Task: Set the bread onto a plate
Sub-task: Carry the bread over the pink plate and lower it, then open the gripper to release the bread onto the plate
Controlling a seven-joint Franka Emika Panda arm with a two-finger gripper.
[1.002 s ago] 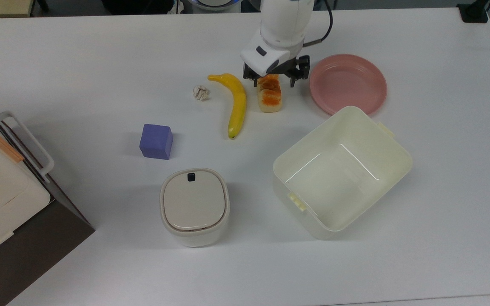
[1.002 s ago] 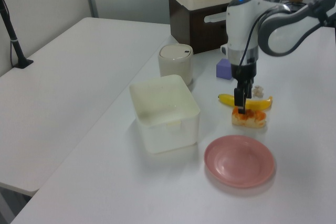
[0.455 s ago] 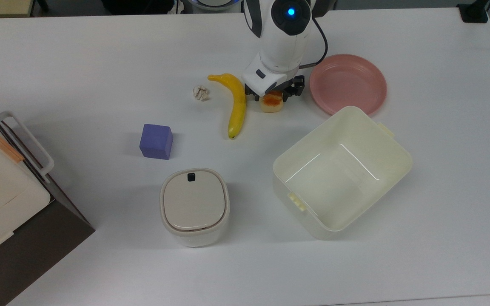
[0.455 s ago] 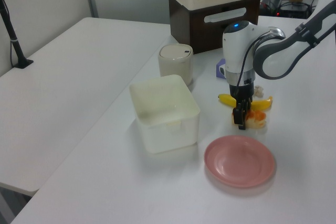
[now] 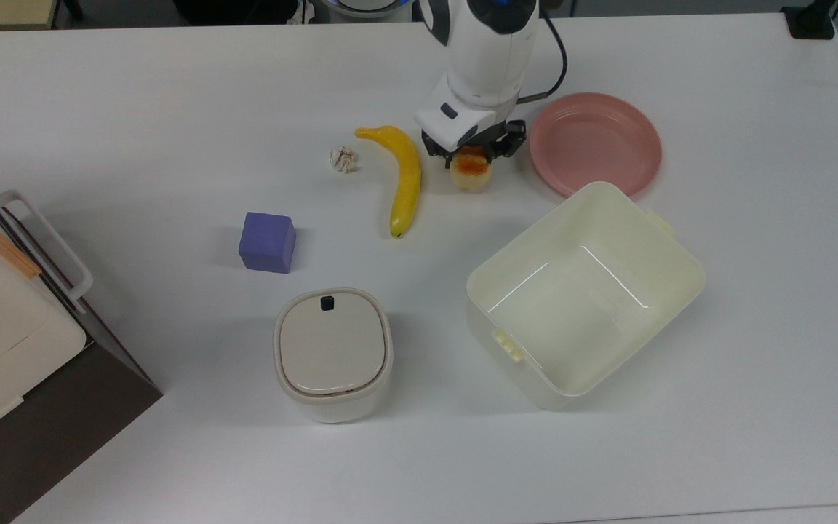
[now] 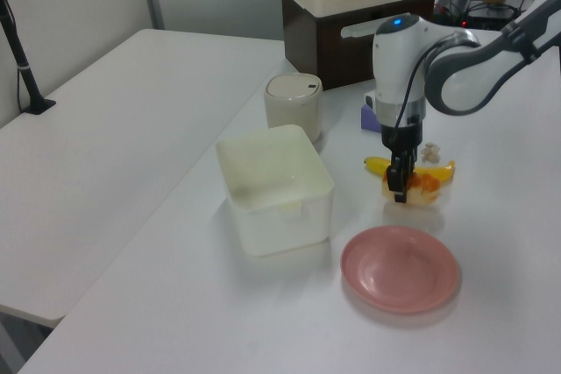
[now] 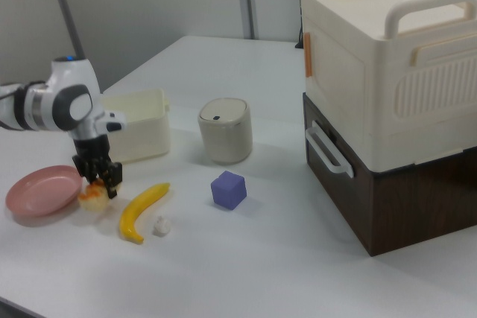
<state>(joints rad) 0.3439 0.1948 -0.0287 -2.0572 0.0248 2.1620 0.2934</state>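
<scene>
Since the earlier frames your gripper (image 5: 471,151) has come down over the bread (image 5: 471,172), closed on it and started to lift: the loaf that lay flat beside the banana (image 5: 406,177) now hangs tilted from the fingers, one end showing below the hand in the top view. In the left view the gripper (image 6: 400,187) pinches the bread (image 6: 424,187) at one end, and the rest of the loaf sticks out to the left view's right, just above the table (image 6: 131,155). In the right view the bread (image 7: 93,197) sits low under the gripper (image 7: 99,176), between the plate (image 7: 37,193) and the banana (image 7: 144,208). The plate (image 5: 597,142) is near, to the top view's right, with nothing on it. Your grip looks off-centre, so the loaf may swing or slip out if you move sideways fast. It is glossy plastic, so it may also twist between the fingers. Lift enough that the hanging end clears the plate's raised rim; a low pass could catch the rim, push the plate (image 6: 401,268) or knock the loaf loose. Keep clear of the cream box (image 5: 585,291), which touches the plate's near edge in the top view.
</scene>
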